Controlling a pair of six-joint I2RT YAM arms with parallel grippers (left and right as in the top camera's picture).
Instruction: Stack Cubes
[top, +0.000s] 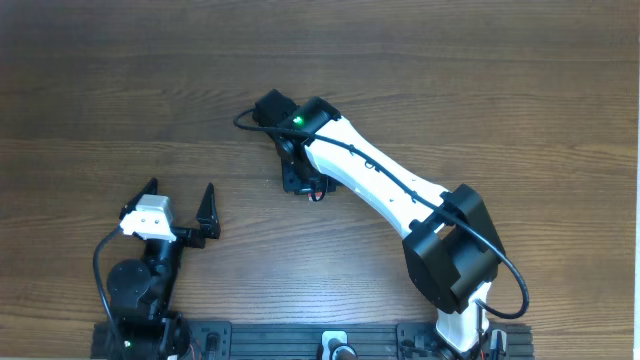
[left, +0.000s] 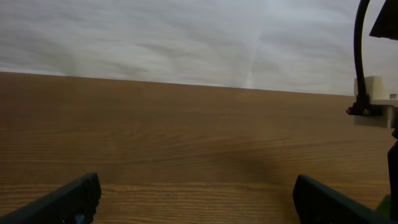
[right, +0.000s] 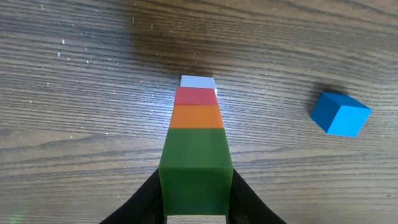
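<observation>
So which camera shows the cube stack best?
Right wrist view: the stack fills the middle, green cube on top in the right gripper. In the top view the right arm hides most of it; the left wrist view faces table.

No readable text, labels or numbers anywhere.

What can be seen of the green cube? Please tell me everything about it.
The green cube is a plain, matte block with clean edges, one colour all over. It stands square and uppermost, apparently resting on the orange cube, with a red cube and a white cube below that. The right pincer is shut on it, one dark finger pressed against each of two opposite sides.
</observation>
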